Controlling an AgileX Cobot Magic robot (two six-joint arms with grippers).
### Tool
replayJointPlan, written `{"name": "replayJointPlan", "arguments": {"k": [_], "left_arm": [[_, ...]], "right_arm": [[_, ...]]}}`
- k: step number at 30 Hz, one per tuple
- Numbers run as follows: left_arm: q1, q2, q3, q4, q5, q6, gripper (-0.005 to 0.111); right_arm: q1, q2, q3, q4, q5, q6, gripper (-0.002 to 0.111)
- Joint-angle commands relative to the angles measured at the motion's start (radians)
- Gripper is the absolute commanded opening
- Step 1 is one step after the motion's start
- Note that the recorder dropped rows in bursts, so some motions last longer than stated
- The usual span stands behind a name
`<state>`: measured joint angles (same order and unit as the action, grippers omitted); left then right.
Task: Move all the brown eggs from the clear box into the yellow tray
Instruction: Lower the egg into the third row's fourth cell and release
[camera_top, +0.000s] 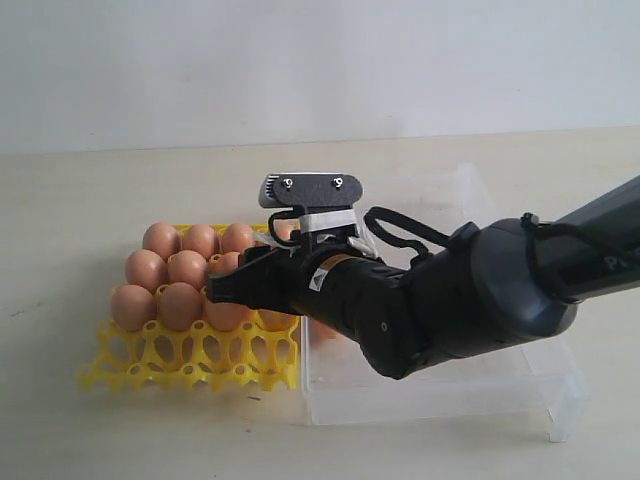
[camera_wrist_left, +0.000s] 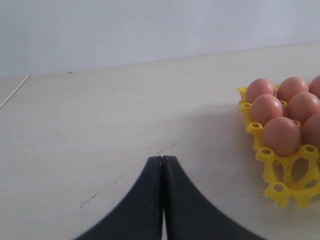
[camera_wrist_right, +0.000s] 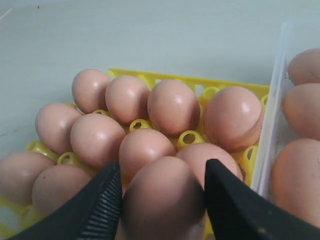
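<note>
Brown egg (camera_wrist_right: 162, 205), in right gripper (camera_wrist_right: 162, 172), above tray (camera_wrist_right: 175, 80)

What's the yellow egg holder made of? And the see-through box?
The yellow tray looks like moulded plastic: bright even colour, smooth and slightly shiny, with thin lattice bars and round pegs. The clear box is probably plastic too, rather than glass: transparent thin walls with whitish, rounded edges.

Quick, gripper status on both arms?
Left gripper: closed, empty.
Right gripper: closed on a brown egg, over the yellow tray.
</note>
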<state>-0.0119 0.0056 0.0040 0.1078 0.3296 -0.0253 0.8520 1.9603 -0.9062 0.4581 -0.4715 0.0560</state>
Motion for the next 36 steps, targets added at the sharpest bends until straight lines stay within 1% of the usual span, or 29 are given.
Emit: {"name": "replayJointPlan", "arguments": {"k": [1, 19, 22, 25, 28, 30, 32, 36], "left_arm": [[0.001, -0.006, -0.004, -0.003, -0.010, -0.004, 0.000], [0.001, -0.006, -0.004, -0.003, -0.010, -0.004, 0.000], [0.001, -0.006, -0.004, -0.003, -0.010, -0.004, 0.000], [0.001, -0.006, -0.004, -0.003, -0.010, -0.004, 0.000], [0.001, -0.006, -0.004, -0.003, -0.010, -0.004, 0.000], [0.001, -0.006, -0.004, -0.003, -0.010, -0.004, 0.000], [0.001, -0.006, -0.004, -0.003, -0.010, -0.004, 0.000], [0.001, -0.006, -0.004, -0.003, -0.010, -0.004, 0.000]], "right_arm": [[0.000, 0.020, 0.001, 0.014, -0.004, -0.006, 0.000], [0.000, 0.023, 0.001, 0.020, -0.004, -0.034, 0.001], [0.000, 0.023, 0.001, 0.020, 0.012, -0.056, 0.009], [0.000, 0.020, 0.001, 0.020, 0.021, -0.056, 0.024], [0.000, 0.019, 0.001, 0.020, 0.021, -0.056, 0.043], [0.000, 0.019, 0.001, 0.032, 0.021, -0.056, 0.051], [0.000, 0.019, 0.001, 0.038, 0.021, -0.056, 0.054], [0.000, 0.015, 0.001, 0.038, 0.021, -0.056, 0.055]]}}
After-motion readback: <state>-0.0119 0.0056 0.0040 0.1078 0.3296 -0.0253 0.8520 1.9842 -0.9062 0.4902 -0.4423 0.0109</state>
